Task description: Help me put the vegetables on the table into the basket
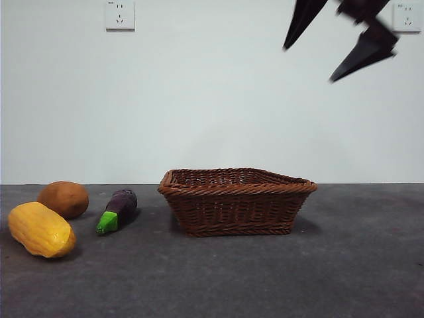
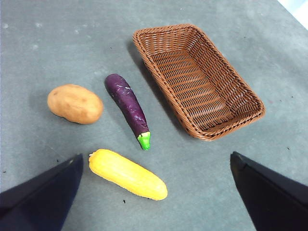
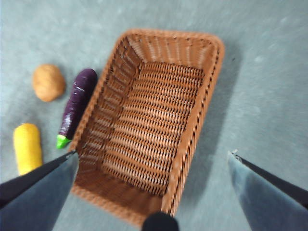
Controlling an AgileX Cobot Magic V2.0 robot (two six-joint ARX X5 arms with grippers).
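Corn (image 1: 41, 229) lies nearest, potato (image 1: 63, 199) and eggplant (image 1: 118, 210) behind, all 3 on the counter (image 1: 265, 278); basket (image 1: 237, 200) empty; both end effectors, left (image 2: 156, 192) and right (image 3: 149, 192), gape apart, holding nothing.

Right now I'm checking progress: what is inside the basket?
Nothing: the basket shows only bare woven floor in both wrist views. The corn, potato and eggplant all lie on the table beside it. A dark part hides a small bit of its near rim.
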